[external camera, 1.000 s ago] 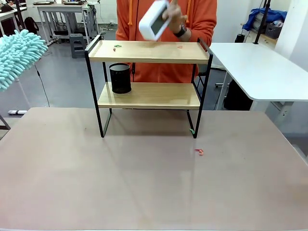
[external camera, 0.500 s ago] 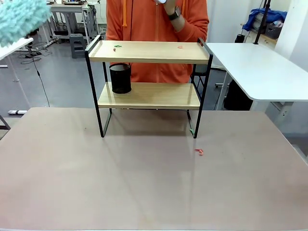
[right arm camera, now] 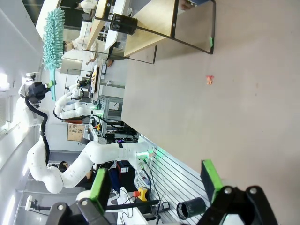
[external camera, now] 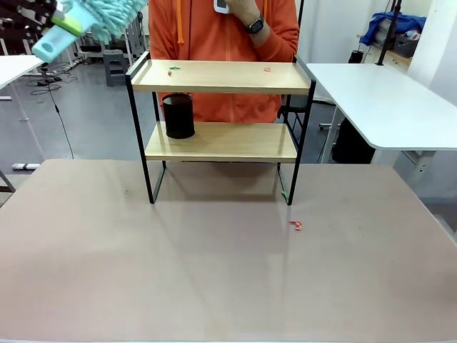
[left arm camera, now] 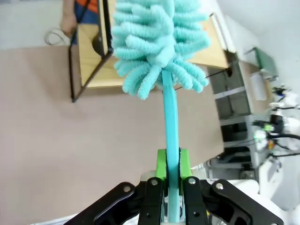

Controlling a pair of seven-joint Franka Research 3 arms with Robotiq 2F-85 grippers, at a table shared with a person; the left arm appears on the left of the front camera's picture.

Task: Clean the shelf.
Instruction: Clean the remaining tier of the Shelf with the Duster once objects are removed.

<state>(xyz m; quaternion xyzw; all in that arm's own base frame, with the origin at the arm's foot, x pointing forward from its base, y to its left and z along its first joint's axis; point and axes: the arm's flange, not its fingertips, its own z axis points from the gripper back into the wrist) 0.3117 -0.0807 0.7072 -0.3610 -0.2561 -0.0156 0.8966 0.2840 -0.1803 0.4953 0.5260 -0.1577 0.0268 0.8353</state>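
Workshop room, grey floor, white tables at the sides; a matt beige tabletop (external camera: 214, 279) fills the foreground.

Front view: the shelf (external camera: 221, 77), a small two-tier rack of two light wooden boards in a thin black metal frame, stands on its four legs at the far middle of the tabletop. A black mesh cylindrical pot (external camera: 178, 116) stands at the left end of the lower board. A small green scrap (external camera: 173, 69) and a small red scrap (external camera: 267, 69) lie on the top board. A further red scrap (external camera: 295, 226) lies on the tabletop near the shelf's right front leg. A person in an orange hooded top (external camera: 214, 28) stands directly behind the shelf. A fluffy turquoise duster (external camera: 107, 13) hangs in the air at upper left, apart from the shelf.

Left wrist view: the left hand (left arm camera: 172, 164) is clamped tight on the duster's turquoise handle; the fluffy head points towards the shelf beyond.

Right wrist view: the right hand (right arm camera: 156, 177) has its green pads spread wide and holds nothing. The shelf shows well off across the tabletop.
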